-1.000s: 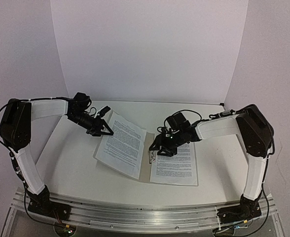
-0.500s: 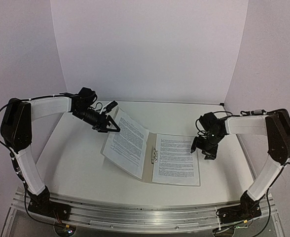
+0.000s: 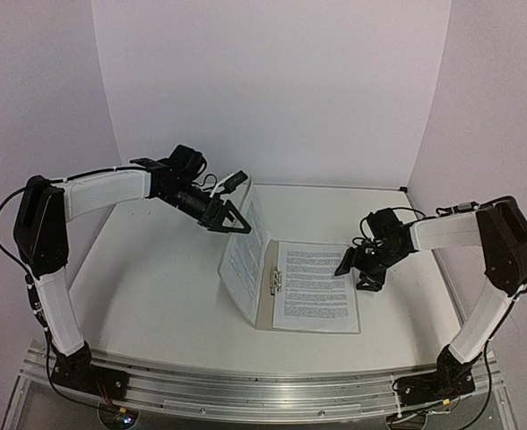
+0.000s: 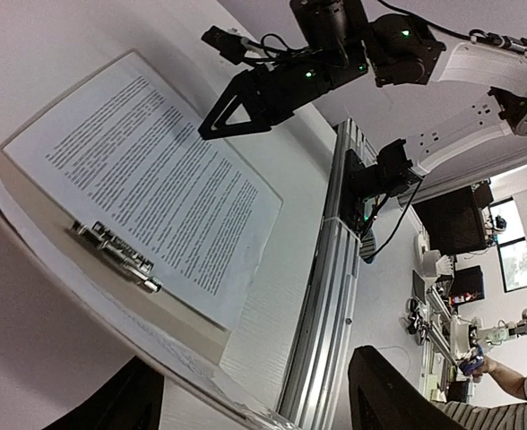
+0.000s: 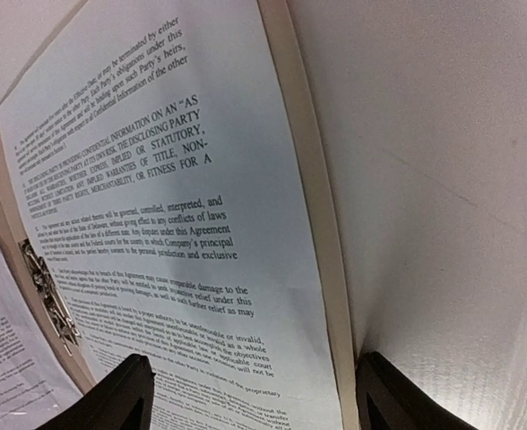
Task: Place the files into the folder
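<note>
The beige folder (image 3: 264, 319) lies open at mid-table. Its left cover is tilted up almost upright, and a printed sheet (image 3: 245, 260) rests against the inner face. A second sheet of the files (image 3: 314, 288) lies flat on the right half beside the metal clip (image 3: 274, 279). My left gripper (image 3: 232, 226) is open at the raised cover's top edge. In the left wrist view the cover's edge passes close to one finger (image 4: 125, 403). My right gripper (image 3: 353, 273) is open and straddles the right half's outer edge, with sheet (image 5: 156, 224) and beige rim (image 5: 310, 224) between its jaws.
The white table (image 3: 147, 287) has walls close behind and at both sides. An aluminium rail (image 3: 246, 387) runs along the near edge with both arm bases. The left wrist view shows my right gripper (image 4: 237, 107) beyond the flat sheet (image 4: 156, 188) and the clip (image 4: 116, 255).
My left gripper rose and moved right, swinging the left cover with its sheet from lying low to almost upright, and its jaws widened. My right gripper moved from the spine to the right edge and opened.
</note>
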`<state>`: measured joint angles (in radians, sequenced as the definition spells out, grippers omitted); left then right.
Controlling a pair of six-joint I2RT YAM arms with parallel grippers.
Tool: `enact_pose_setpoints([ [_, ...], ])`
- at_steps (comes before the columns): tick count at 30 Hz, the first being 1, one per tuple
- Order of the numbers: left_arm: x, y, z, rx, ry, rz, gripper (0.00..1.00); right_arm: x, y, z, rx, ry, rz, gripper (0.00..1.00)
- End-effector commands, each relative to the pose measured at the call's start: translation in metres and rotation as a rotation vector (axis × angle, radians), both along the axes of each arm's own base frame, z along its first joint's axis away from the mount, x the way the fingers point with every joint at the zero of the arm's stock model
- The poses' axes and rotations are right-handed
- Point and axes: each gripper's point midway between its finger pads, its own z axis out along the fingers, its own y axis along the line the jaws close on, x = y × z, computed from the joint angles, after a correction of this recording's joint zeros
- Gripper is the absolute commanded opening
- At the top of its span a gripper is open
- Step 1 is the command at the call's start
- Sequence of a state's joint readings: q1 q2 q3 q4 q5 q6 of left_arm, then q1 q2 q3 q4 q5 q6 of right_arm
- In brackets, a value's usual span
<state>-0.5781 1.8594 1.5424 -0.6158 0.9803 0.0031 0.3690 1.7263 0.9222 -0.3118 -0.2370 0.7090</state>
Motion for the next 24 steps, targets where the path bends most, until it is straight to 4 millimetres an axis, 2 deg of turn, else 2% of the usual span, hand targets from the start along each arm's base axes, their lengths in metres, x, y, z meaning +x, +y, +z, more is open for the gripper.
enact_pose_setpoints([
  [1, -0.005, -0.032, 0.024, -0.087, -0.074, -0.085, 0.73, -0.002, 0.032, -0.004, 0.139, 0.017, 0.037, 0.77],
  [9, -0.019, -0.07, 0.019, -0.13, -0.059, -0.159, 0.77, 0.009, 0.084, 0.008, 0.254, -0.012, 0.11, 0.77],
  [12, -0.016, -0.075, 0.013, -0.123, -0.041, -0.144, 0.79, 0.014, 0.091, 0.011, 0.277, -0.012, 0.101, 0.77],
  [19, -0.008, -0.078, 0.014, -0.118, -0.069, -0.128, 0.81, 0.019, 0.09, 0.012, 0.263, -0.023, 0.087, 0.77],
  [22, -0.005, -0.076, 0.012, -0.1, -0.079, -0.123, 0.81, 0.021, 0.073, 0.013, 0.171, -0.02, 0.045, 0.75],
  [24, 0.0, -0.071, 0.013, -0.085, -0.099, -0.108, 0.81, 0.027, 0.047, 0.014, -0.005, -0.028, 0.01, 0.74],
])
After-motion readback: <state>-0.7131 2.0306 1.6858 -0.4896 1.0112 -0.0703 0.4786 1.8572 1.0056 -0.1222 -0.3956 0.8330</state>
